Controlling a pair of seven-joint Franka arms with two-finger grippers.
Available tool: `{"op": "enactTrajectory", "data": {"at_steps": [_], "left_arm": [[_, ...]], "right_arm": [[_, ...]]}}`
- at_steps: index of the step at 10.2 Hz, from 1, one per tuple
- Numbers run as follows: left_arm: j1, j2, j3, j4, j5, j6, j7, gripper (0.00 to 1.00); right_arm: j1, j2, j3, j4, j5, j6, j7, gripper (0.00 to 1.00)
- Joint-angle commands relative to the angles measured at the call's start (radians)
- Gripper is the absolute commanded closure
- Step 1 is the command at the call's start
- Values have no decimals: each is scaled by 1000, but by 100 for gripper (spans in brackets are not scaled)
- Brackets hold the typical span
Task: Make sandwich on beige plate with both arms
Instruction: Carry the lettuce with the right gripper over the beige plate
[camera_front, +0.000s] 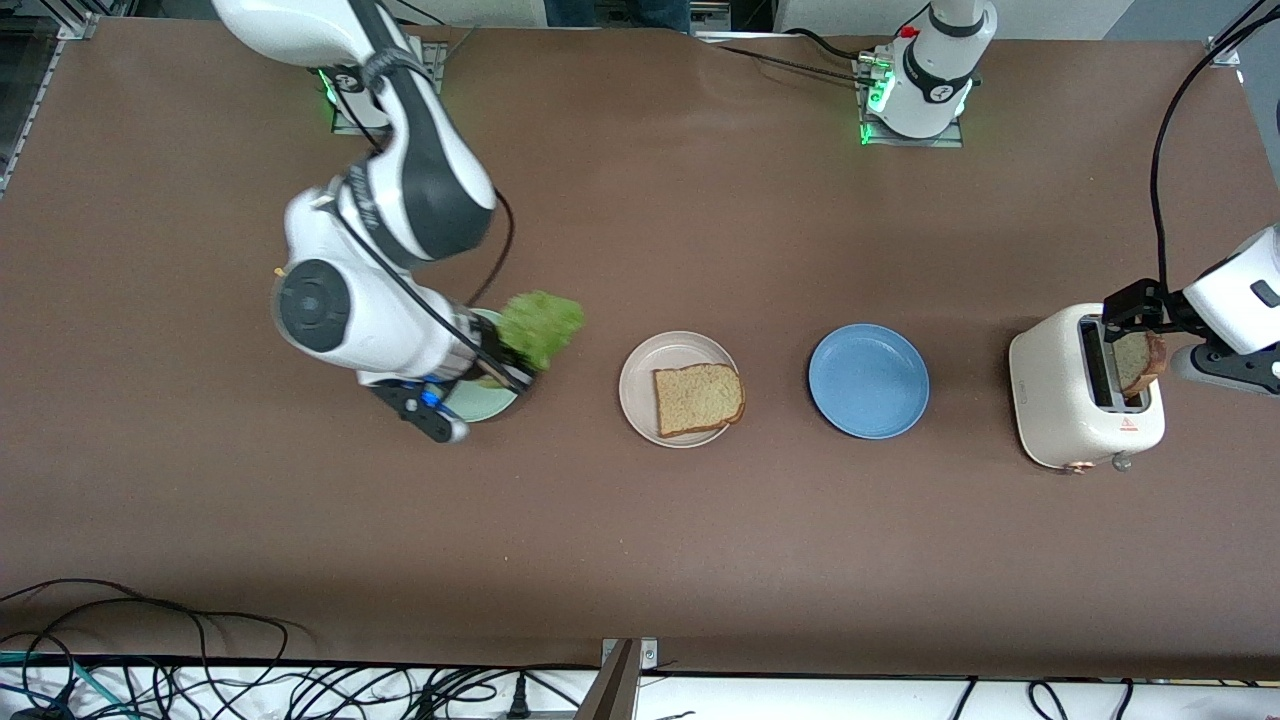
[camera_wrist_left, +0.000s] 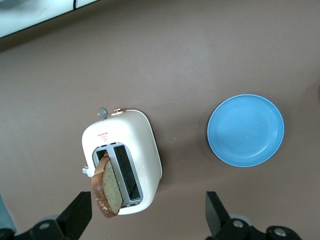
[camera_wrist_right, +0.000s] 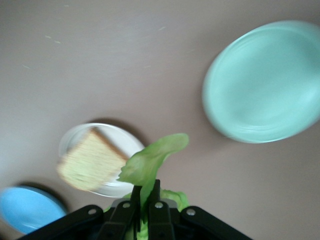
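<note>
Lettuce leaf (camera_wrist_right: 150, 165) is gripped by the right end effector (camera_wrist_right: 142, 210) above the mint plate (camera_front: 490, 400). One bread slice (camera_front: 698, 398) lies on the beige plate (camera_front: 640, 385). The left end effector (camera_wrist_left: 147, 215) hangs open over the toaster slice (camera_wrist_left: 106, 186). Next judged: lettuce carried onto the bread.

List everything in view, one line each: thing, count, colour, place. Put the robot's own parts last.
beige plate: one, pale beige, mid-table between the mint plate and the blue plate.
bread slice on plate: one, tan with brown crust, lying on the beige plate.
blue plate: one, blue, between the beige plate and the toaster.
mint green plate: one, under the right arm.
toaster: one, cream, at the left arm's end.
bread slice in toaster: one, tan, sticking up from a slot.
lettuce leaf: one, green, held over the mint green plate.
right end effector: shut on the lettuce leaf.
left end effector: open, over the toaster.
</note>
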Motion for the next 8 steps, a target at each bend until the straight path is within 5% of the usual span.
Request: {"op": "enactTrajectory", "data": {"at_steps": [1, 6, 8], "left_arm": [[7, -12, -5, -7, -15, -15, -7, 0], [7, -12, -5, -7, -16, -26, -7, 0], [7, -12, -5, -7, -16, -29, -7, 0]], "right_arm": [[-23, 83, 71, 42, 42, 177, 171, 100], [-31, 238, 261, 68, 75, 570, 344, 100], [-31, 275, 291, 85, 100, 588, 344, 100]]}}
